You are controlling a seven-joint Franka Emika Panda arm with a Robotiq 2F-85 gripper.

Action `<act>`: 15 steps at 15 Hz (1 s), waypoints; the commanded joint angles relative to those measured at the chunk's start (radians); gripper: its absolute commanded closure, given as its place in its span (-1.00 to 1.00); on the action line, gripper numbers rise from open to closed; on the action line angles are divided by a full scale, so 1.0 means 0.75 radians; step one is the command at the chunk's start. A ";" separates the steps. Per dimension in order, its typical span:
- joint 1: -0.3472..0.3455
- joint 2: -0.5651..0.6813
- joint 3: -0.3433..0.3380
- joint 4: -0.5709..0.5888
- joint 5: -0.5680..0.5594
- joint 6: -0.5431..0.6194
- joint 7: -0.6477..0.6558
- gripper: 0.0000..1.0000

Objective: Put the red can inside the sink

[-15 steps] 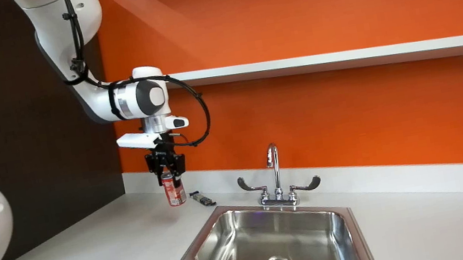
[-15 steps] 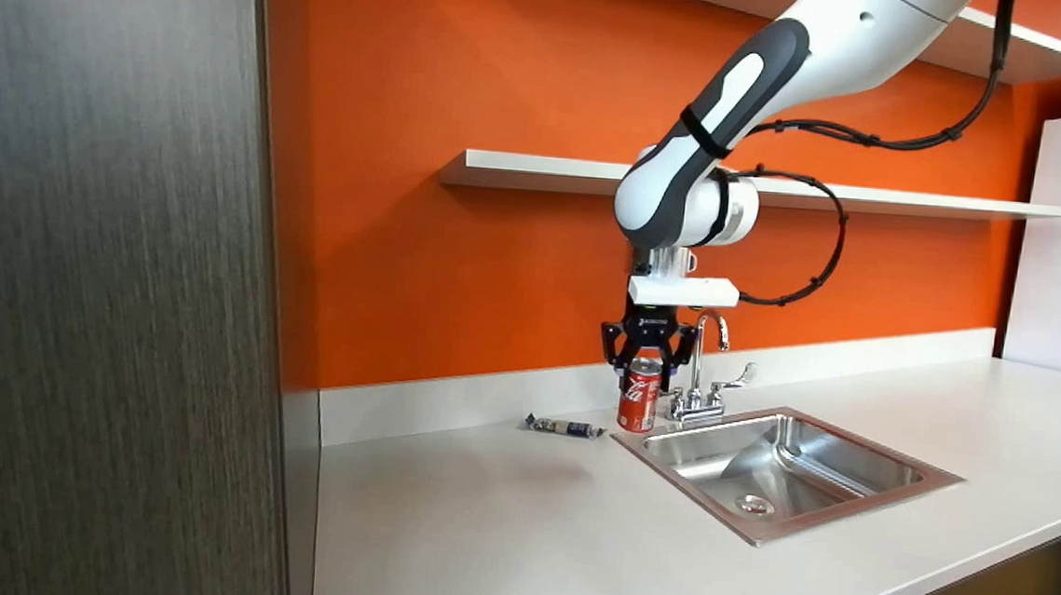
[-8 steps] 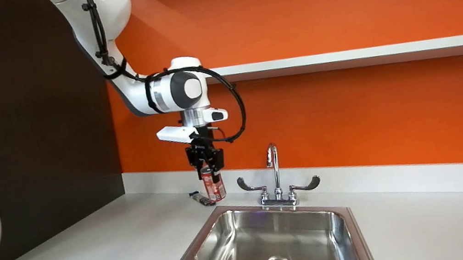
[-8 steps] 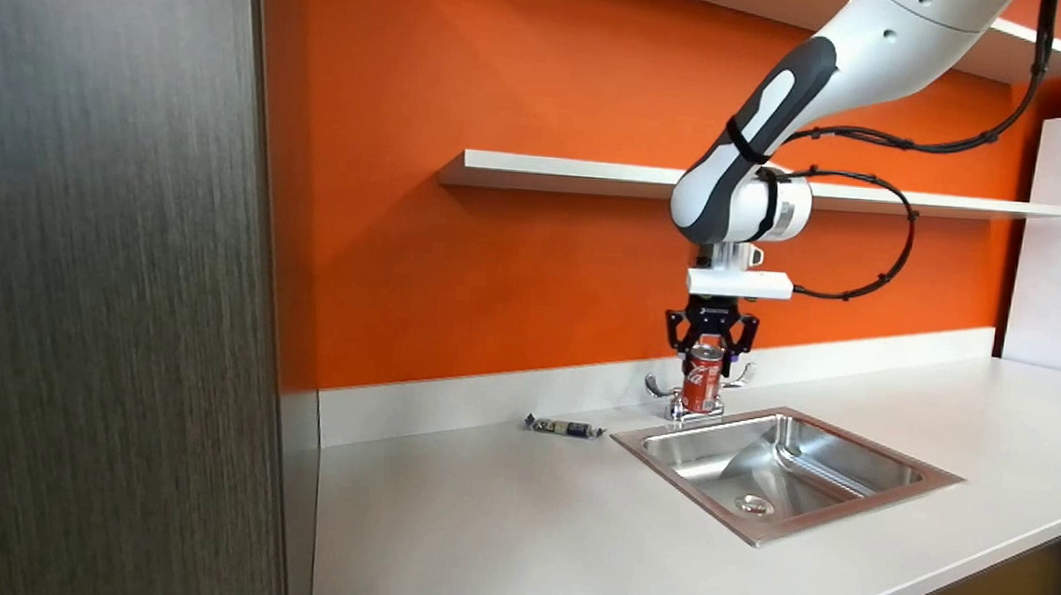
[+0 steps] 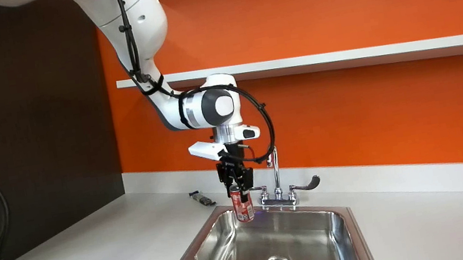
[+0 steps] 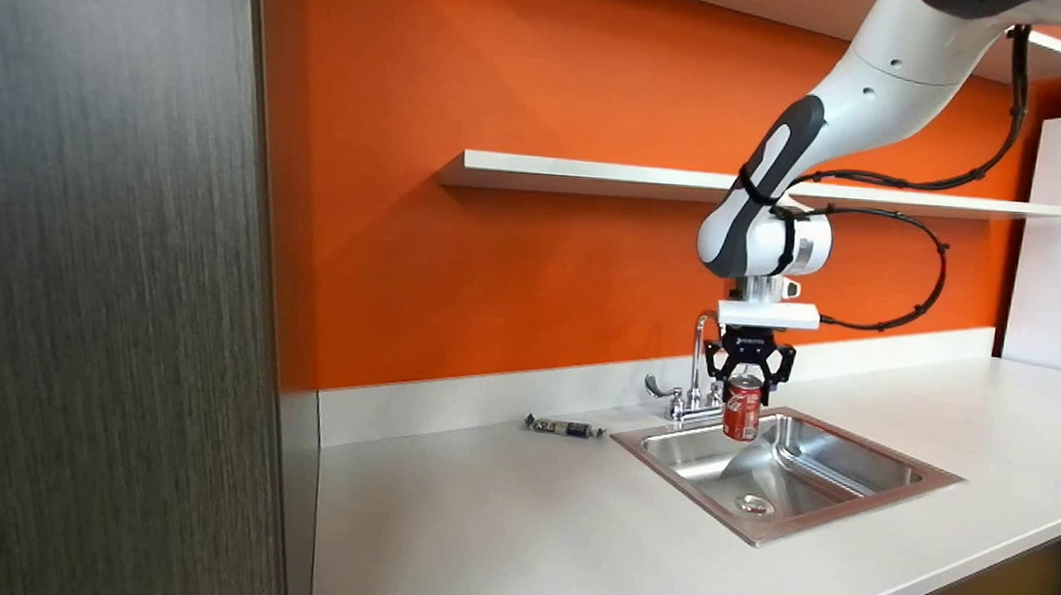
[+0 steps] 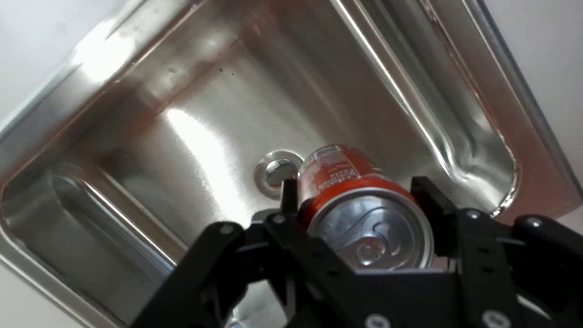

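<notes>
The red can [image 5: 243,209] is upright, with a silvery top, and it also shows in an exterior view [image 6: 741,415]. My gripper [image 5: 238,192] is shut on the can's upper part, with a finger on each side, in both exterior views. In the wrist view the can [image 7: 339,166] sits between the black fingers [image 7: 355,200], its bottom pointing toward the drain. The steel sink [image 5: 204,235] lies below; its rim also shows in an exterior view [image 6: 852,507]. The can hangs over the basin's back left part, in front of the faucet, apart from the sink floor.
The chrome faucet [image 5: 277,178] with lever handles stands right behind the can; one handle is hidden by the gripper. A small wrapped roll [image 6: 563,427] lies on the counter left of the sink. A white shelf [image 5: 341,57] runs along the orange wall above.
My gripper has carried the can to the right, from above the counter past the wrapped roll to over the sink. In the last half second it has also come lower.
</notes>
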 commanded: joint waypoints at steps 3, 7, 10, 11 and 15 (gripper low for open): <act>-0.028 0.197 0.025 0.132 0.112 -0.021 -0.039 0.24; -0.033 0.302 0.038 0.171 0.164 -0.020 -0.049 0.24; -0.034 0.355 0.050 0.177 0.189 -0.015 -0.060 0.24; -0.034 0.370 0.051 0.178 0.193 -0.015 -0.063 0.24; -0.032 0.405 0.057 0.163 0.201 -0.005 -0.071 0.24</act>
